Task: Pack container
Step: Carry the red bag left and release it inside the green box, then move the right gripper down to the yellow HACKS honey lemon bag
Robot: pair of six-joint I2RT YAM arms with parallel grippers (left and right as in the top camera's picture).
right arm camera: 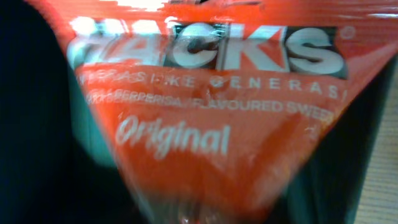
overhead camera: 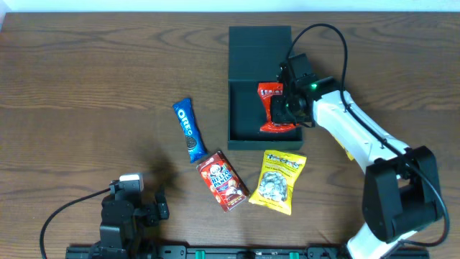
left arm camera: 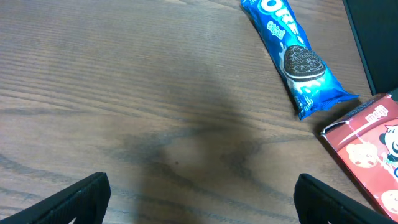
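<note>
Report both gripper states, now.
Left gripper: open, empty.
Right gripper: letting go of the red snack packet, over the container.

Robot lab test bench: a left arm [overhead camera: 122, 216] at 7 o'clock and a right arm [overhead camera: 359, 137] at 4 o'clock stand along a black rail [overhead camera: 215, 252] on a wood-grain table [overhead camera: 72, 72], cables [overhead camera: 338, 36] looping loose; snack packets [overhead camera: 188, 129] lie mid-table, a red packet [overhead camera: 272, 108] in a dark box [overhead camera: 259, 50] at 12 o'clock

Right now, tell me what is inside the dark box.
One red snack bag is in the box, with the right hand over it. The floor beneath the bag is covered.
</note>
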